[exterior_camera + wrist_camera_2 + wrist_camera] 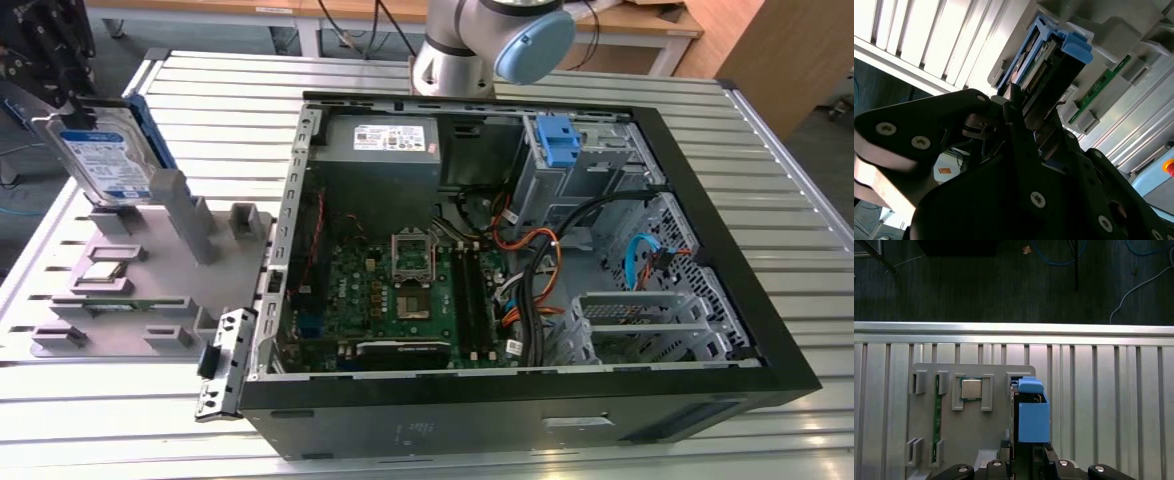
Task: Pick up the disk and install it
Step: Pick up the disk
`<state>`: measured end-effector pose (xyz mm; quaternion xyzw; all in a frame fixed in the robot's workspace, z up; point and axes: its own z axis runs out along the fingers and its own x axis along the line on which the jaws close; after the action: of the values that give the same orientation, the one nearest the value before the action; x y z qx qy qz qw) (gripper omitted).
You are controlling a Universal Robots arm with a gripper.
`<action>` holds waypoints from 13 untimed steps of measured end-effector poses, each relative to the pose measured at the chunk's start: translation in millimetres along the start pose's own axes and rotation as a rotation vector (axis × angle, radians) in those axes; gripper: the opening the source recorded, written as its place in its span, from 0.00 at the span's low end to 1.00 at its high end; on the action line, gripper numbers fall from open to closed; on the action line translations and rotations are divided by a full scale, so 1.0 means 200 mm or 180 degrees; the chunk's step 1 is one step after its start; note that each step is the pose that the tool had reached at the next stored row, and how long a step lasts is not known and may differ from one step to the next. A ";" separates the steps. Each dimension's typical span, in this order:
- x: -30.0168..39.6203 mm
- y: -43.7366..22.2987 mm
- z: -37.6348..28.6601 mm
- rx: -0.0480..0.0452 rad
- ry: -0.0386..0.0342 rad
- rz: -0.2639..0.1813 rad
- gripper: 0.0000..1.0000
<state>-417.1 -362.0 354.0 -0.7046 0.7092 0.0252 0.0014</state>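
We find the disk (110,160) upright in its grey holder (174,262) on the tabletop (227,110), not yet in the open computer case (747,335); the tool (1034,114) sits at the disk's upper end, and we cannot tell whether it is clamped.

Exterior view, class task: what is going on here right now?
The gripper of the robot arm is at the disk, which stands on edge at the grey fixture tray on the exterior view's left. Whether it is gripped cannot be told. The disk is outside the open computer case, so it is not installed.
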 end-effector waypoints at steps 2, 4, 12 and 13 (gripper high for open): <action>-0.001 0.001 -0.039 0.0000 0.0000 0.0000 0.35; -0.003 0.003 -0.080 0.0000 0.0000 0.0000 0.35; -0.009 0.008 -0.238 0.0000 0.0000 0.0000 0.35; -0.010 0.009 -0.259 0.0000 0.0000 0.0000 0.35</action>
<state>-417.1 -362.0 405.8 -0.7046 0.7092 0.0252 0.0014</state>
